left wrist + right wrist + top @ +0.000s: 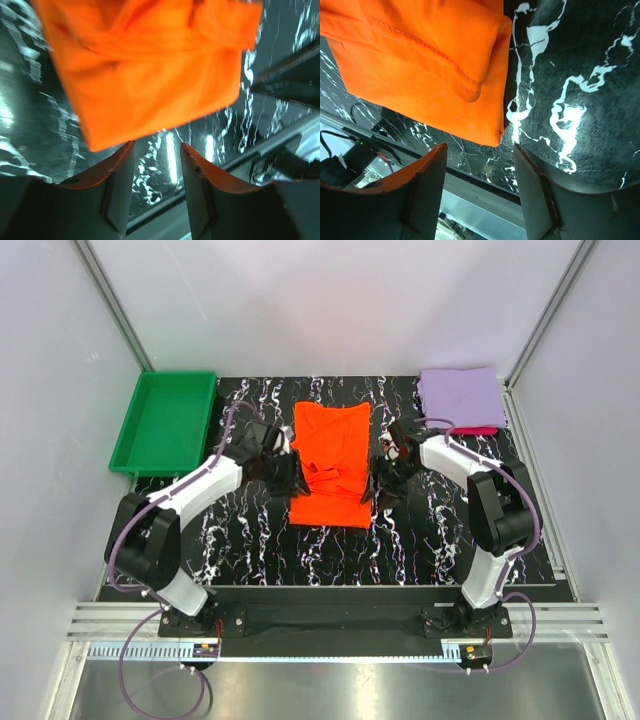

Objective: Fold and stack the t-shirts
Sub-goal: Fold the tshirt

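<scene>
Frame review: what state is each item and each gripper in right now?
orange t-shirt, partly folded, lying on the mat between the grippers
lavender t-shirt, folded, top of the far-right stack
crimson-pink t-shirt, under the lavender one, only an edge showing
green tray, open side up, far left
left gripper, open, holding nothing
right gripper, open, holding nothing

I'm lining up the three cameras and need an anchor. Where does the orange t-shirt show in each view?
Top external: the orange t-shirt lies partly folded at the middle of the picture.
Left wrist: it fills the upper middle.
Right wrist: it fills the upper left.
Shared landmark: the black white-veined tabletop, under the shirt in all three.
</scene>
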